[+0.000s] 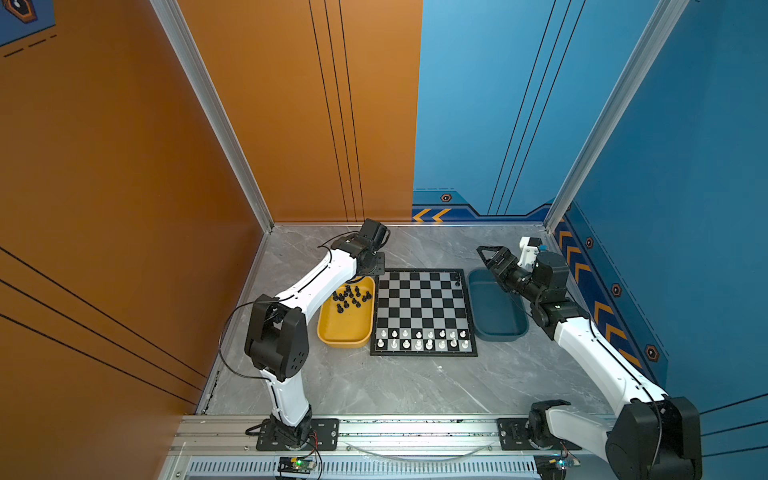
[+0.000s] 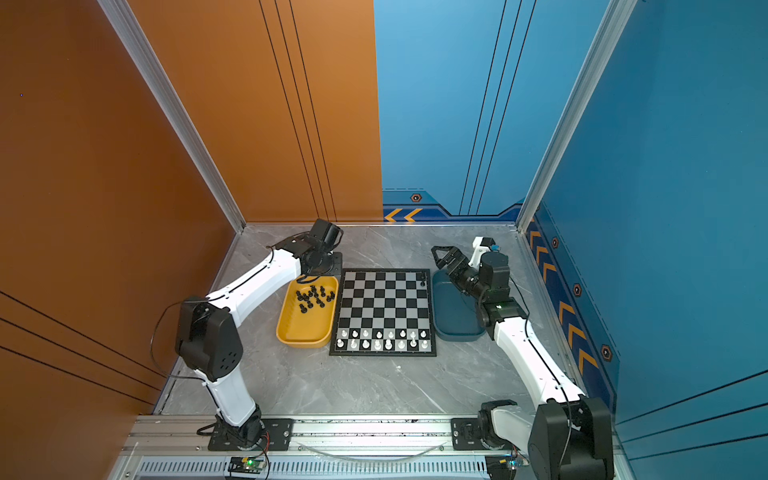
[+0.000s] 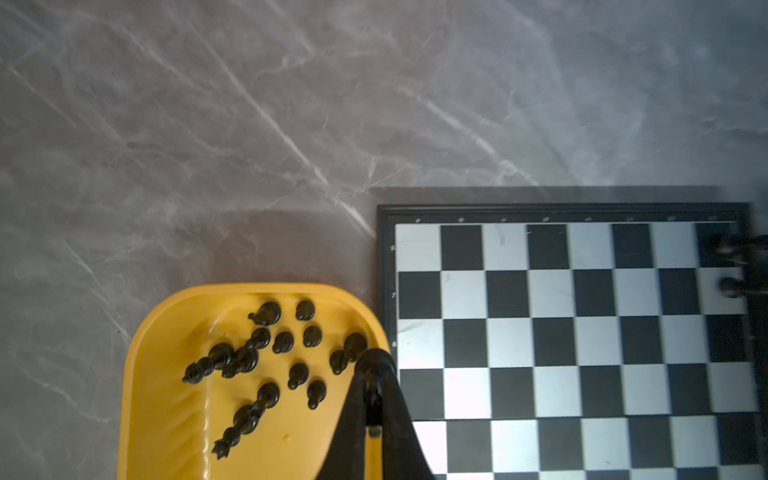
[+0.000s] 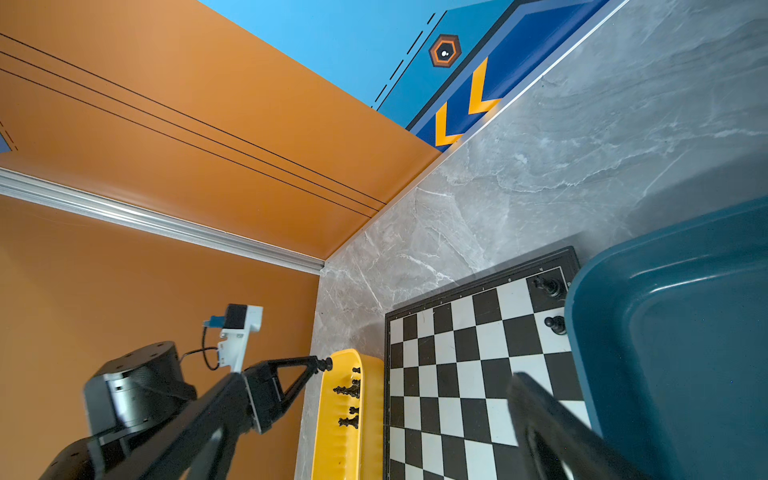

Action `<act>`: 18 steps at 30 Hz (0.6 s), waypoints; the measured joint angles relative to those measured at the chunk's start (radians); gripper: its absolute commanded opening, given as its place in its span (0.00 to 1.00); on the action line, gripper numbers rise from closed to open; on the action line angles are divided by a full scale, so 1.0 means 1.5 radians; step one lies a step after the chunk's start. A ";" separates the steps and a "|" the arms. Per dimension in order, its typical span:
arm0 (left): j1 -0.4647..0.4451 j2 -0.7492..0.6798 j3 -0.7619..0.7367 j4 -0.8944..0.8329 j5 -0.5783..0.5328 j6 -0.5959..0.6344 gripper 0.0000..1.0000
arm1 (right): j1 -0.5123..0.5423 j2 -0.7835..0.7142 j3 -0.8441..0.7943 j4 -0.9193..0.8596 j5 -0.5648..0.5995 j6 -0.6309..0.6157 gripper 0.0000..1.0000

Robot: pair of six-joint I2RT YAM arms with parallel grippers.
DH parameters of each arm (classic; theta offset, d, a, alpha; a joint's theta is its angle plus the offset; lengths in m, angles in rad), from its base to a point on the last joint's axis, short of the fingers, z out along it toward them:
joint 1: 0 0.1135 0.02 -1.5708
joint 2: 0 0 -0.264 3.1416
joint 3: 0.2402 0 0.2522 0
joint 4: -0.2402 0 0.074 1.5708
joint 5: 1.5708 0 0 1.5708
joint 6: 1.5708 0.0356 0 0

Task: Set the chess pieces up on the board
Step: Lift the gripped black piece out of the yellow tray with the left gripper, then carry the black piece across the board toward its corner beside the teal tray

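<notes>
My left gripper [image 3: 375, 368] is shut on one small black chess piece [image 4: 327, 364], held above the far corner of the yellow tray [image 1: 345, 341], close to the board's left edge. Several more black chess pieces [image 3: 266, 357] lie and stand in that tray. The board [image 1: 423, 309] of black and silver checks lies mid-table. Two black pieces [image 1: 457, 279] stand at its far right corner, and they also show in the right wrist view [image 4: 549, 286]. My right gripper [image 1: 484, 257] hangs open and holds nothing, above the far end of the blue tray.
White chessmen [image 1: 422, 338] fill the board's two near rows. A dark blue tray [image 1: 498, 328] lies right of the board and the yellow tray left of it. Orange and blue walls close in the grey marble table [image 1: 395, 386] on three sides.
</notes>
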 measured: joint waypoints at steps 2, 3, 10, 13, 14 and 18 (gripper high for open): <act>-0.018 0.002 0.034 0.001 0.013 0.009 0.00 | -0.002 0.000 -0.001 0.000 0.000 0.000 1.00; -0.027 0.006 0.052 0.000 0.018 0.012 0.00 | -0.003 0.000 -0.001 0.000 0.000 0.000 1.00; -0.100 0.141 0.230 -0.008 0.058 0.039 0.00 | -0.019 -0.015 -0.012 -0.001 0.000 -0.002 1.00; -0.120 0.219 0.288 -0.015 0.073 0.047 0.00 | -0.032 -0.032 -0.018 -0.010 0.000 -0.004 1.00; -0.126 0.247 0.306 -0.019 0.079 0.050 0.00 | -0.036 -0.037 -0.019 -0.012 0.000 -0.004 1.00; -0.144 0.334 0.373 -0.033 0.097 0.057 0.00 | -0.049 -0.048 -0.021 -0.018 0.003 -0.005 1.00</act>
